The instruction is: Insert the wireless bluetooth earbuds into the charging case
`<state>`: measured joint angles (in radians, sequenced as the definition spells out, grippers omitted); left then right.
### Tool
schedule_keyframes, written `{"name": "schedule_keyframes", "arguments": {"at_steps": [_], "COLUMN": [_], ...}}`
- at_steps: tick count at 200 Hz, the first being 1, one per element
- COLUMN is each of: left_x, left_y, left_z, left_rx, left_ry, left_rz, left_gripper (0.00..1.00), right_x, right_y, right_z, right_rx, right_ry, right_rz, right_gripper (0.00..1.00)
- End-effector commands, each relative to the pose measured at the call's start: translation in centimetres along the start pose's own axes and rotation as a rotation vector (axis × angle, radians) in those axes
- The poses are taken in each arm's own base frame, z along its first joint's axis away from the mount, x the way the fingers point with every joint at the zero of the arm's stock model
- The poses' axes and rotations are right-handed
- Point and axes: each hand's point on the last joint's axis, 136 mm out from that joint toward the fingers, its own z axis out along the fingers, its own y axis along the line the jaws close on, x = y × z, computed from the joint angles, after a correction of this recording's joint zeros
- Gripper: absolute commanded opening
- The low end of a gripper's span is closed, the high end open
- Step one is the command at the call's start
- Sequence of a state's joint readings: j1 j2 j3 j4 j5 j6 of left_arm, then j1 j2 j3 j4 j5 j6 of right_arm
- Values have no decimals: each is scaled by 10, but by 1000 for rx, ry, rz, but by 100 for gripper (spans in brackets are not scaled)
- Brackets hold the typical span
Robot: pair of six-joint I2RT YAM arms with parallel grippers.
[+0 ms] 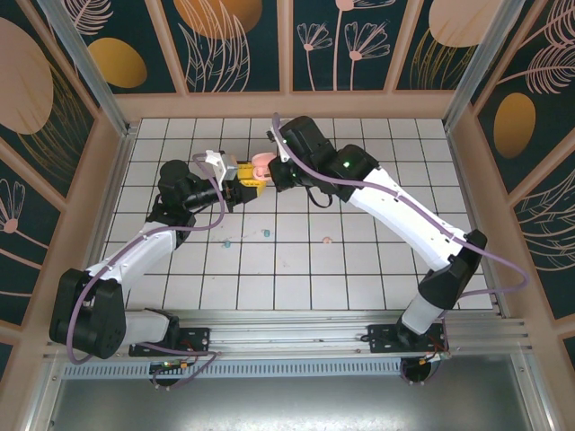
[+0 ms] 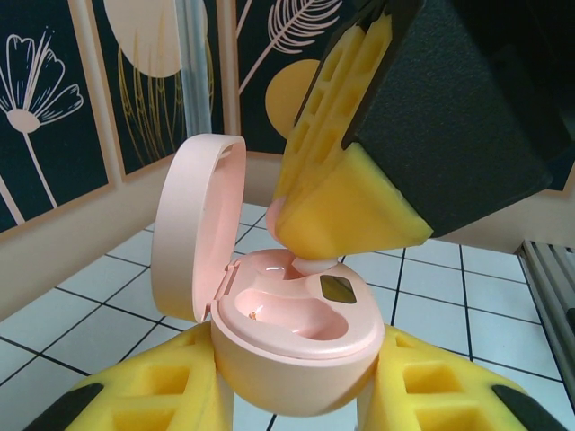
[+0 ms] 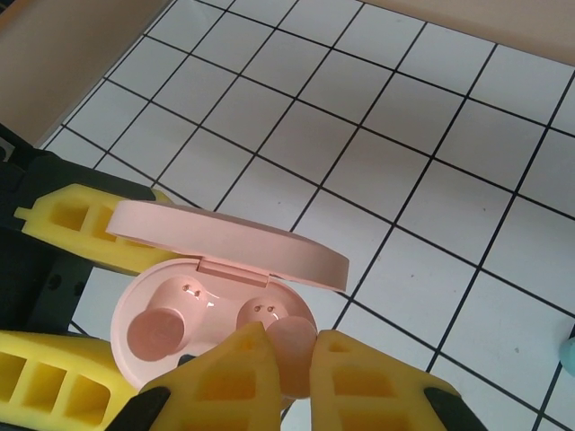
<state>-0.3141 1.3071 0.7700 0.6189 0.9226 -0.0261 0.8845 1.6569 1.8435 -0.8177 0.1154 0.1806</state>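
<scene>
Right gripper [image 3: 292,346] pinches a pale pink earbud [image 3: 289,361] just above one socket of the open pink case [image 2: 305,346]; the earbud is not yet seated. Left gripper [image 2: 296,395] clamps the case on both sides, with its lid [image 2: 193,224] raised. Two teal earbuds [image 1: 226,242] and a pink one [image 1: 328,240] lie loose on the tiled table [image 1: 359,269], well apart from the case. Most of the job looks unfinished.

Bright, even light falls from overhead; beneath the left claw [image 1: 254,178] the white tiles [image 1: 296,269] carry only faint, soft-edged shadows; small glints sit inside the open pink case [image 2: 296,350] it clamps; at the right claw [image 3: 292,346] its own yellow fingers [image 3: 225,377] and the pinched pink earbud [image 3: 289,359] blur; tiles beyond it are sharp.
</scene>
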Motion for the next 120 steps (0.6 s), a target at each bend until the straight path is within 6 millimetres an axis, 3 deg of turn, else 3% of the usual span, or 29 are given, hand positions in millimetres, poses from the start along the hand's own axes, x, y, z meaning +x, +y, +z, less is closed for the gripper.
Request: {"name": "schedule_keyframes", "arguments": {"at_steps": [1,120], "left_x": [-2,-2], "left_y": [0,2], "left_z": [-1,-1], "left_rx": [-4,-11], "left_ry": [-9,-11], "left_rz": [25,25], "left_gripper": [15,15], "right_x": [14,12], "right_y": [2,13], "right_z": [7,8], "right_rx": [13,-52], "right_ry": [70,87], "right_rz": [-35,-23], "right_gripper": [0,22]}}
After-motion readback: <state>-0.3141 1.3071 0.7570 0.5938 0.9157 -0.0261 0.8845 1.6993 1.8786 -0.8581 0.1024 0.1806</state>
